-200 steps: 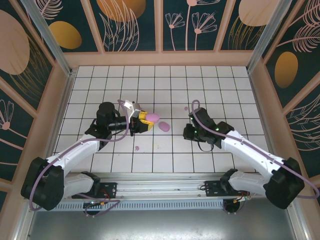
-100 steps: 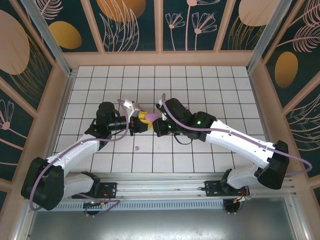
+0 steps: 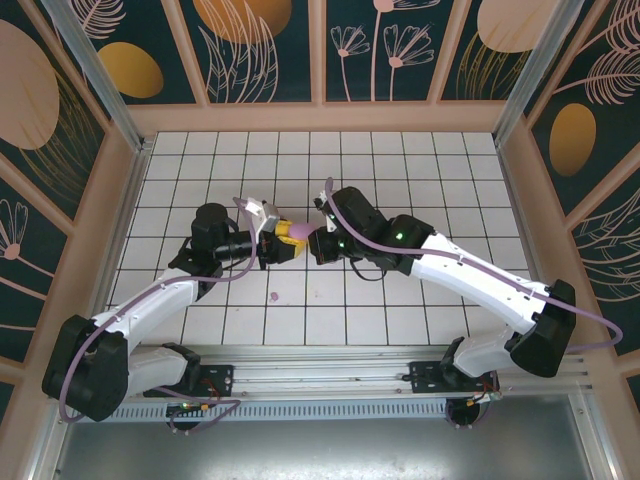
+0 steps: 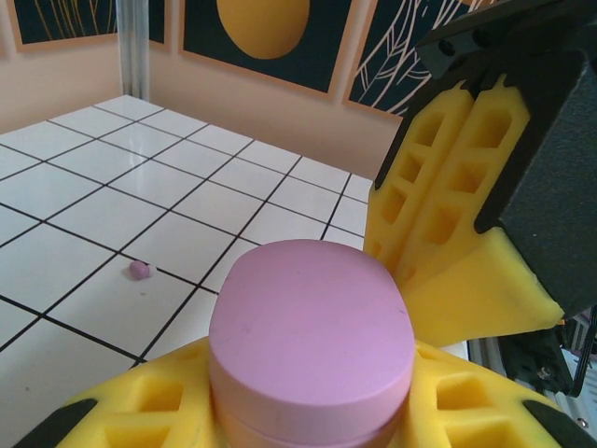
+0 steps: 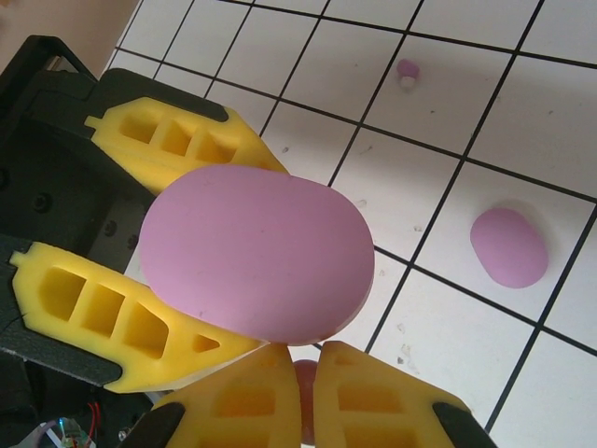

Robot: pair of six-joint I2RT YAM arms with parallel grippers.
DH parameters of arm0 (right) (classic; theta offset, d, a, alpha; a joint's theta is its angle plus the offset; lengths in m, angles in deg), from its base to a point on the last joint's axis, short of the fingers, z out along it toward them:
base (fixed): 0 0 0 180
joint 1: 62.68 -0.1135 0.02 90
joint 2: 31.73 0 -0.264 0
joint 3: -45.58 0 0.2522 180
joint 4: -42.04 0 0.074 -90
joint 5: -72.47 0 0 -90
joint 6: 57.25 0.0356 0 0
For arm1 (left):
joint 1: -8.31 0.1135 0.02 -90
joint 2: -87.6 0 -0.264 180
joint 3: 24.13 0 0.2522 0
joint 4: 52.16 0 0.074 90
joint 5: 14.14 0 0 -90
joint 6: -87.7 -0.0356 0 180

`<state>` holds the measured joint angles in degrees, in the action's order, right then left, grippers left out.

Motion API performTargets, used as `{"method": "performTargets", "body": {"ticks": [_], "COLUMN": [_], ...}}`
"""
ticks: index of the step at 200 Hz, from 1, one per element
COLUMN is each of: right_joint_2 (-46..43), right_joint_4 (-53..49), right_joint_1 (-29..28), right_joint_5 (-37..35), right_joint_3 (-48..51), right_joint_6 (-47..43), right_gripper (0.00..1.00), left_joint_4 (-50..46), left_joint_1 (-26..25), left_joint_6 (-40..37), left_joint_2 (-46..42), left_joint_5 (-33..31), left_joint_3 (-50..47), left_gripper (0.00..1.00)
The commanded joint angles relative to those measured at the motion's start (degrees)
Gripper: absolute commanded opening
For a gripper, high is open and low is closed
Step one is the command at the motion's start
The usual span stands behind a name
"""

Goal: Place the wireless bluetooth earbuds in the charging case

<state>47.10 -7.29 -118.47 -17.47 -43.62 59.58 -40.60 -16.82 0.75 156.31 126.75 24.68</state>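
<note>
Top external view: left gripper and right gripper met tip to tip at mid-floor, with the case between them.
Surface: a white tiled floor, glossy, with dark grout lines and faint specks near the grippers.
Room: peach-framed walls carried dark teal panels with line-drawn leaves and orange ovals. Metal posts stood at the corners.
Left gripper: its yellow fingers were clamped on opposite sides of the case.
Case: pink-purple and rounded, lid down, with a seam showing low on its side in the left wrist view.
Right gripper: its fingers were pressed together on a small pink earbud, just beside the case's edge.
Loose earbud: one lay on a tile near the left arm. Each wrist view also showed one on the floor; whether these were the same one could not be told.
Oval: a pink-purple oval lay flat on a tile, apart from both grippers.
</note>
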Motion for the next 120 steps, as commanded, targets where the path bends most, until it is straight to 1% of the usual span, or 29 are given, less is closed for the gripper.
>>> {"method": "performTargets", "body": {"ticks": [1,120], "right_joint_2": [0.88,1.62], "right_joint_4": [2.01,1.52], "right_joint_1": [1.36,1.60], "right_joint_5": [-2.15,-2.32], "right_joint_3": [-3.78,-6.82], "right_joint_6": [-1.51,-2.30], "right_gripper": [0.06,0.06], "left_joint_4": [-0.07,-1.10], "left_joint_1": [-0.40,-0.54], "left_joint_6": [-0.28,-0.76], "left_joint_2": [-0.94,-1.14], "left_joint_5": [3.90,3.88], "left_joint_3": [0.59,0.54], "left_gripper": [0.00,0.00]}}
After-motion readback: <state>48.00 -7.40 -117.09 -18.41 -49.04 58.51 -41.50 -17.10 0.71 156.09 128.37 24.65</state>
